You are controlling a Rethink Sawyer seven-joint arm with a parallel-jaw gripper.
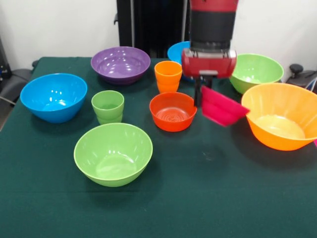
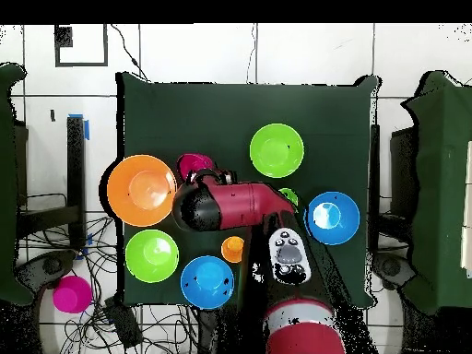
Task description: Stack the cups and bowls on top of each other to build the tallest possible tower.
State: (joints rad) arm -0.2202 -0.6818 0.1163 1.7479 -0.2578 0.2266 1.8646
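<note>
- Dark green cloth covers the table (image 1: 208,198), with a white wall and black equipment behind it.
- Hanging over the middle of the table, the gripper (image 1: 202,95) pinches the rim of the small magenta bowl (image 1: 222,108); the bowl is off the cloth and tilted, its opening turned partly sideways.
- It hangs between the small orange-red bowl (image 1: 172,111) and the large orange bowl (image 1: 281,116), near both and touching neither as far as I can tell.
- All else stands unstacked on the cloth: the orange cup (image 1: 168,76) and the light green cup (image 1: 107,106) upright, a blue bowl (image 1: 53,96) and the purple bowl (image 1: 120,64) off to one side, a green bowl (image 1: 113,152) at the front, another green bowl (image 1: 255,72) at the back, and a second blue bowl (image 1: 176,51) mostly hidden behind the arm.
- In my judgement the step in hand is carrying the magenta bowl to a base, and no tower is begun.
- To do it well, the bowl should be levelled before release, since a rim pinch lets it swing.
- It should be centred over its support and lowered until it seats, then released straight up.
- For height, nesting it deep in the large orange bowl gains little; the orange-red bowl looks a likelier seat.
- A second magenta object (image 2: 71,294) lies off the table in the overhead view; I cannot tell what it is.
</note>
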